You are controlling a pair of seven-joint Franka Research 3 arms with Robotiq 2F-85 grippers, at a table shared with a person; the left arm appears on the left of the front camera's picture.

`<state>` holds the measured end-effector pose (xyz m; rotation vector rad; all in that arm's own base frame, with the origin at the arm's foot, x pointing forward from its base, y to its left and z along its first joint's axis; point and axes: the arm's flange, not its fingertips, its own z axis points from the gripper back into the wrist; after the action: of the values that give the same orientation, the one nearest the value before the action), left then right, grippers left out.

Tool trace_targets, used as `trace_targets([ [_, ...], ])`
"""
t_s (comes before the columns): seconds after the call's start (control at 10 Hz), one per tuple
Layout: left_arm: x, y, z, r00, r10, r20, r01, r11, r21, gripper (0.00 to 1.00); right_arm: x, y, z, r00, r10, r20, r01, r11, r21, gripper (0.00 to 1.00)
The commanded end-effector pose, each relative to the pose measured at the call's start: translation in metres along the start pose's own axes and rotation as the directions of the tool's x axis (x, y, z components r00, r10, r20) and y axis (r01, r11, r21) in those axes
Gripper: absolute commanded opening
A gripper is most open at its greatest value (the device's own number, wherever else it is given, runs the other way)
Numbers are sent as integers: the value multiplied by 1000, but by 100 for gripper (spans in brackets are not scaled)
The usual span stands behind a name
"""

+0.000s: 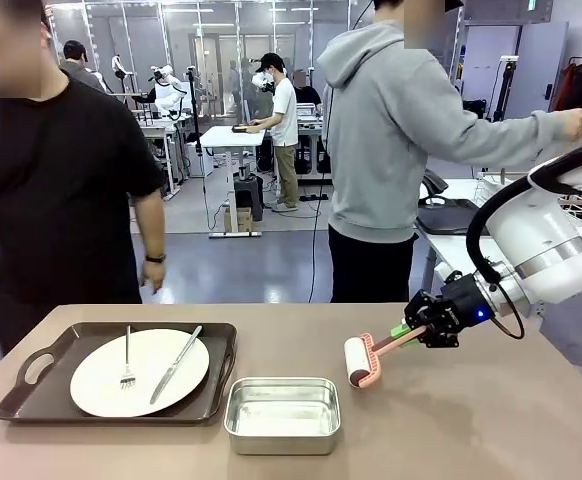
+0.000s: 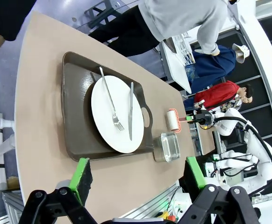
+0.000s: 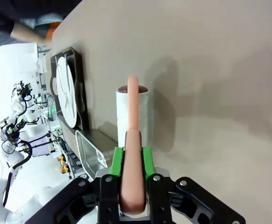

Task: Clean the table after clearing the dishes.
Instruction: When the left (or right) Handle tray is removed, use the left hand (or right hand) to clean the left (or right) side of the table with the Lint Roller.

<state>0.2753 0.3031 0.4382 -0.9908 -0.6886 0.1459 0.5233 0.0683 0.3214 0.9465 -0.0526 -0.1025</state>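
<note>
Right claw [image 1: 406,333] low, clamped on roller [image 1: 357,362]

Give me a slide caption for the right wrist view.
Right gripper shut on a pink-handled lint roller, its white roll down at the brown table.

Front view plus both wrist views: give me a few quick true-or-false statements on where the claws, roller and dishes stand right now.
1. The right claw is shut on the roller by its handle. True.
2. The plate sits in the pan. False: it lies on the tray, and the pan stands beside that tray.
3. The left claw is open and holds nothing. True.
4. The fork lies on the bare table beside the tray. False: the fork and the knife both lie on the plate.
</note>
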Motion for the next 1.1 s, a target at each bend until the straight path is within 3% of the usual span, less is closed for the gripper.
trace_targets([
  [0.0, 0, -1, 3, 1000, -2, 0, 2, 1000, -1, 100, 2, -4, -4, 999, 14, 50, -15, 1000, 6, 21],
  [0.6, 0, -1, 3, 1000, -2, 0, 2, 1000, -1, 100, -5, -57, 31, 996, -66, 64, 72, 993, -96, 21],
  [1.0, 0, -1, 3, 1000, -2, 0, 2, 1000, -1, 100, -11, -109, 99, 986, -113, 121, 124, 988, -96, 21],
])
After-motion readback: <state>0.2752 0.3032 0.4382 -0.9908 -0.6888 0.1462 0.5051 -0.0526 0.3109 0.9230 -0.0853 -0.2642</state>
